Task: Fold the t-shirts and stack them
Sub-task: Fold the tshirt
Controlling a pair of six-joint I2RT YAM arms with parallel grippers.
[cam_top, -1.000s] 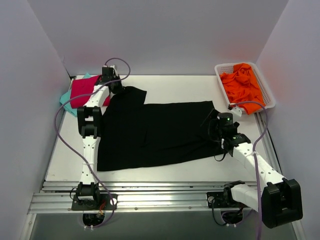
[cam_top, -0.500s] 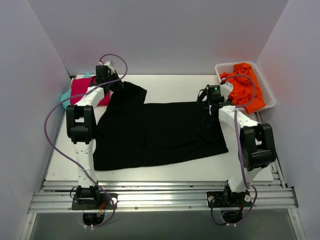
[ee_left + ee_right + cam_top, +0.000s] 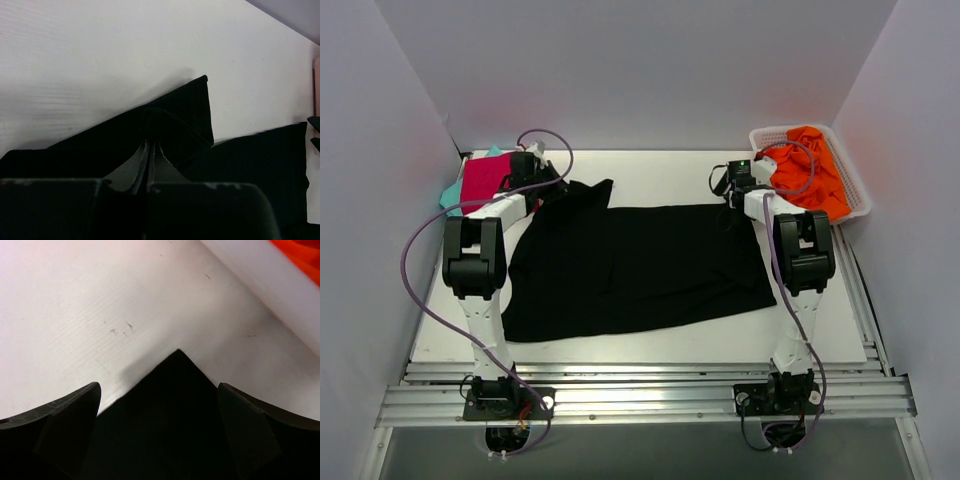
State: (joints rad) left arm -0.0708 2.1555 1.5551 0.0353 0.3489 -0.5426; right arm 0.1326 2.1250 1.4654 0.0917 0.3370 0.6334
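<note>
A large black t-shirt [image 3: 640,265] lies spread flat across the middle of the table. My left gripper [image 3: 546,184] is at its far left corner, shut on a fold of black cloth [image 3: 185,112]; the closed fingertips [image 3: 150,149] pinch it. My right gripper [image 3: 733,190] hovers at the shirt's far right corner, open, with that pointed corner [image 3: 175,390] between its fingers [image 3: 70,420] and not gripped. A magenta shirt [image 3: 482,180] lies folded on a teal one [image 3: 450,197] at the far left.
A white basket [image 3: 855,190] with crumpled orange clothes [image 3: 810,170] stands at the far right; its rim [image 3: 260,285] shows in the right wrist view. White walls close in the table on three sides. Purple cables loop off both arms.
My right arm swung from midway along the shirt's right edge to its far right corner, jaws still open. The left gripper, still shut, drew the sleeve slightly nearer, leaving a pointed flap.
</note>
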